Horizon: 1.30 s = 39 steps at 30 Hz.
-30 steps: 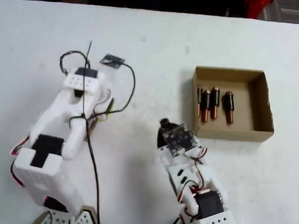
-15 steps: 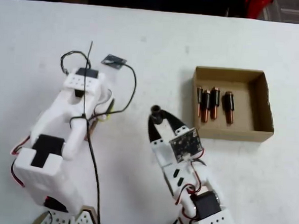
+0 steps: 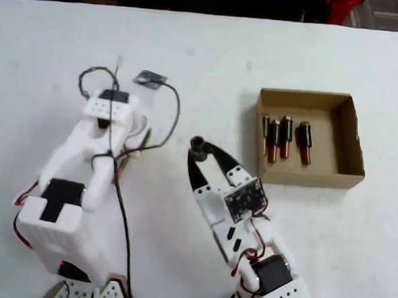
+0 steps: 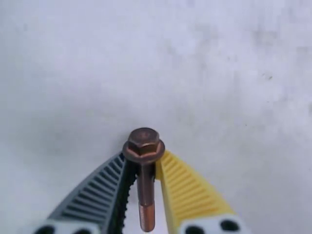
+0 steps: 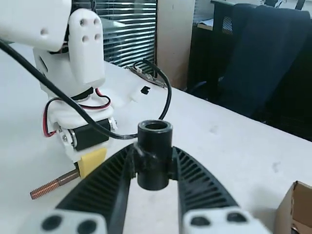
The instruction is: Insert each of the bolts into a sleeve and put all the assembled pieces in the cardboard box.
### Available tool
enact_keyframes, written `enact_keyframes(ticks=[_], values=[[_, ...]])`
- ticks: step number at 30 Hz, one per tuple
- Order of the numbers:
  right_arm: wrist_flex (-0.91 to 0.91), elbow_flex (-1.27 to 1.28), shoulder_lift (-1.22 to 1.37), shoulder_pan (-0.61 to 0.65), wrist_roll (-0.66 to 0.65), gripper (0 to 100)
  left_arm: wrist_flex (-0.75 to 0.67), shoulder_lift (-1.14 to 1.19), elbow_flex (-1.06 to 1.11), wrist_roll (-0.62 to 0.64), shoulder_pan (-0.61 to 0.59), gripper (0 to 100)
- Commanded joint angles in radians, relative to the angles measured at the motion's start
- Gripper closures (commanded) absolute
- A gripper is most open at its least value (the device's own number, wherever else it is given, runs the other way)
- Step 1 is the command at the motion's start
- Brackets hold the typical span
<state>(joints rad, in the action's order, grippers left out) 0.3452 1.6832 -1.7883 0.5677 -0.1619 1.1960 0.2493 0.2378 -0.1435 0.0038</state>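
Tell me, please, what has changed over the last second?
The right gripper, shut on the short black tubular sleeve, swung away from the brown cardboard box towards the left arm. That arm, gripping the copper hex-head bolt, and the four boxed assembled pieces stayed put.

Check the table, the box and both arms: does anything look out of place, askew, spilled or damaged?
Nothing stands out. Four assembled pieces lie side by side, roughly parallel, inside the cardboard box. The left gripper holds a bolt, and the right gripper holds a sleeve.
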Motion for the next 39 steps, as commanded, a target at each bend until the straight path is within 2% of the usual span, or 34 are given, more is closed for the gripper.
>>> enact_keyframes(ticks=[1, 5, 10, 18, 24, 27, 32, 39], values=[[-0.085, 0.008, -0.010, 0.005, 0.084, 98.1, -0.020, -0.018, -0.094, -0.008, -0.030, 98], [-0.068, 0.008, -0.008, 0.002, 0.233, 98.1, -0.012, -0.041, -0.146, -0.009, -0.022, 98], [-0.054, 0.008, -0.010, -0.007, 0.241, 98.1, 0.015, -0.231, -0.130, -0.009, 0.019, 98], [-0.002, 0.008, -0.007, -0.039, 0.241, 98.1, 0.020, -0.734, 0.040, -0.012, 0.171, 98], [0.008, 0.008, -0.007, -0.042, 0.241, 98.1, -0.109, -1.004, 0.196, -0.210, 0.176, 98], [0.008, 0.008, -0.007, -0.038, 0.241, 98.1, -0.183, -1.109, 0.273, -0.258, 0.174, 98], [0.008, 0.008, -0.007, -0.038, 0.241, 98.1, -0.199, -1.241, 0.338, -0.249, 0.182, 98], [0.004, 0.008, -0.007, -0.038, 0.241, 98.1, -0.210, -1.368, 0.359, -0.017, 0.185, 98]])
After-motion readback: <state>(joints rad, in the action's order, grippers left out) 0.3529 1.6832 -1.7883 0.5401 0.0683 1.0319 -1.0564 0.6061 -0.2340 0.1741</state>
